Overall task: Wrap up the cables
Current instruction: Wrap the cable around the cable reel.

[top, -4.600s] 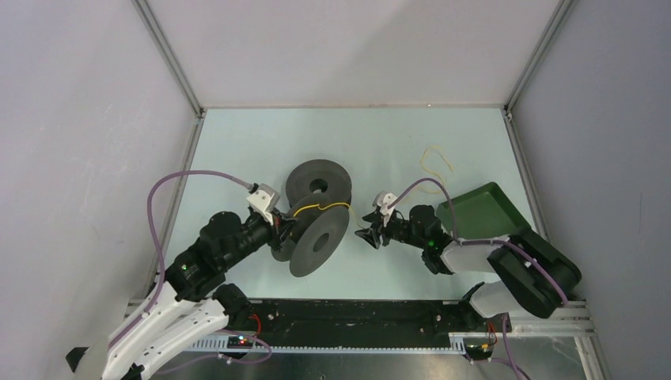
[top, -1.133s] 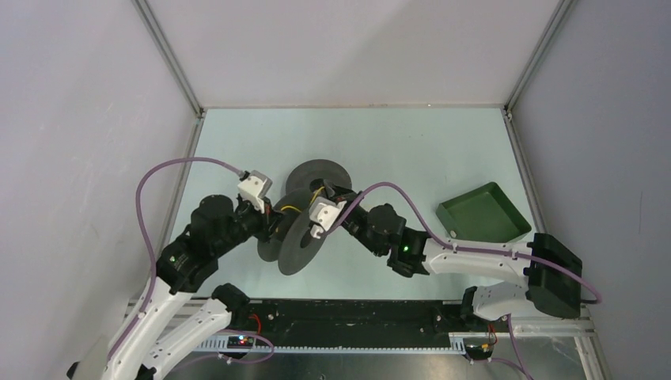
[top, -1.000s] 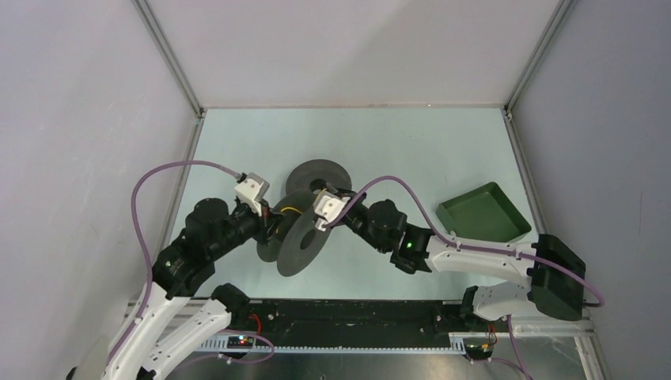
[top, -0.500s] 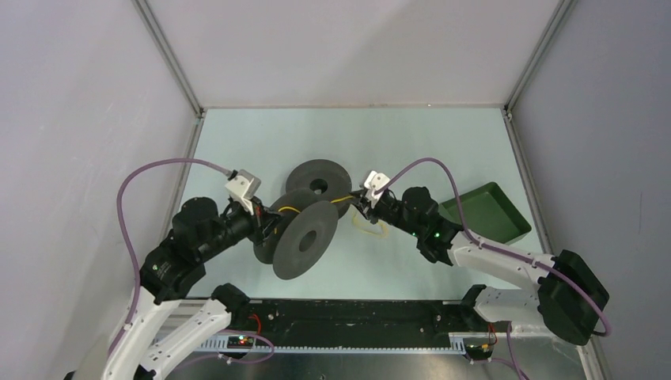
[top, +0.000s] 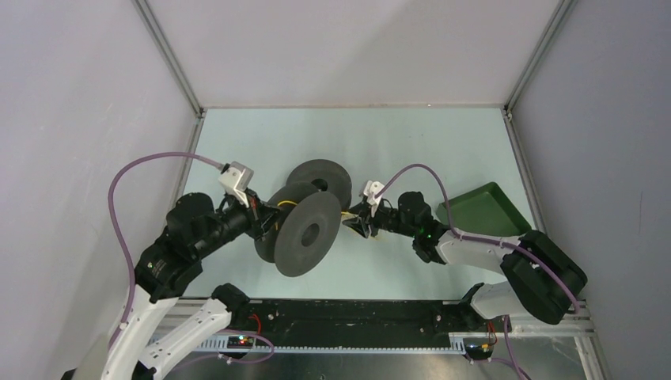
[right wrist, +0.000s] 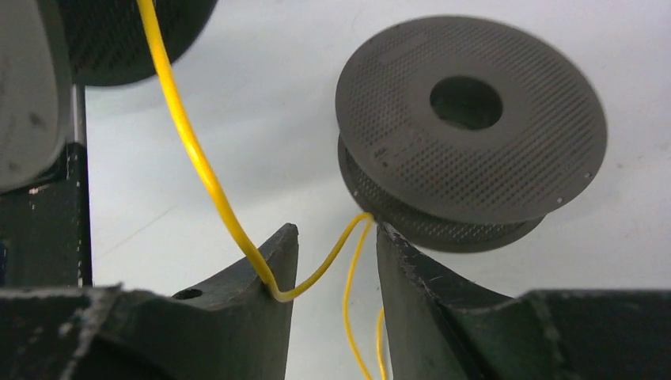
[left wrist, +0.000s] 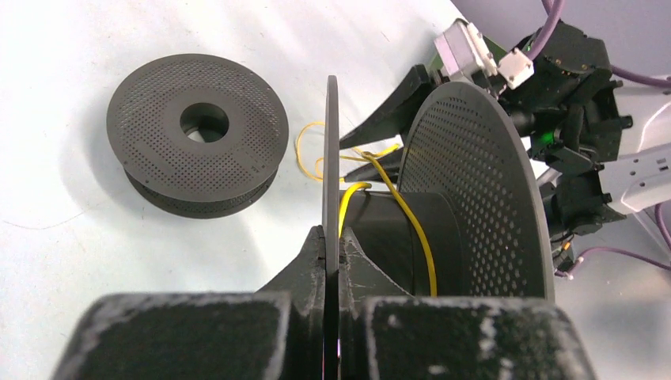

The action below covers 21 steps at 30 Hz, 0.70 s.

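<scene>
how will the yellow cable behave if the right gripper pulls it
Probably floppy: the yellow cable sags and bends sharply between the open jaws of the right gripper. Likely slippery, being thin and smooth; it may slide off the finger it drapes over.

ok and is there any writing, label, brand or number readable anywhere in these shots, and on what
No text can be read in any view.
On the flat spool, a small raised mark sits on the flange near the rim, too blurred to read.
No text shows on the upright spool, the green tray or the yellow cable.
</scene>
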Motion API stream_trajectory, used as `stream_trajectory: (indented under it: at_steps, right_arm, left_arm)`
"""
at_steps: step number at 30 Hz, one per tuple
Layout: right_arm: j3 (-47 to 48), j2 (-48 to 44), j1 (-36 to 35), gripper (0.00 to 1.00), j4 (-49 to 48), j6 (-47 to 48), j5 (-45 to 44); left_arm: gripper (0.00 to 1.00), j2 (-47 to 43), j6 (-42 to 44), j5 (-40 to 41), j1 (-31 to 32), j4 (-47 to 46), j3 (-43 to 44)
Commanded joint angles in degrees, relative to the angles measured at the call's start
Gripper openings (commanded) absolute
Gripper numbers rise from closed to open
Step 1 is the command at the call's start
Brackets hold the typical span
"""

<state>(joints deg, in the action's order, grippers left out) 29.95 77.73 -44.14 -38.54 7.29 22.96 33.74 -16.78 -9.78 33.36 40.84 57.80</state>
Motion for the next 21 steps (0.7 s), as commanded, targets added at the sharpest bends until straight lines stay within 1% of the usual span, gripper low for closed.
stream_trajectory:
  at_steps: [1, 7, 14, 16, 18, 21]
  right_arm:
    - [-1.4, 0.5, 2.0, 0.46, -2.4, -1.9, 5.3]
    - [-4.2, 2.0, 3.2, 0.48, -2.0, -3.5, 6.7]
    - [-4.3, 3.4, 7.0, 0.48, 2.5, -5.3, 8.6]
    - [-4.3, 4.5, 6.6, 0.48, 2.9, -5.7, 8.7]
    - [-4.2, 5.7, 4.5, 0.47, 3.3, -5.5, 7.6]
    - [-4.2, 7.0, 3.2, 0.47, 3.4, -5.5, 4.9]
  left_arm:
    - [0.0, -0.3, -3.8, 3.2, 0.1, -5.1, 3.1]
    - [0.0, -0.4, -5.1, 4.8, 0.1, -5.7, 3.0]
    - [0.0, -0.8, -5.8, 8.8, 0.1, -5.9, 3.6]
    - [0.0, -0.8, -6.7, 9.5, 0.1, -6.1, 3.7]
    - [0.0, -0.7, -7.2, 11.1, 0.1, -6.6, 3.7]
    - [0.0, -0.5, -7.7, 11.4, 0.1, -7.1, 3.7]
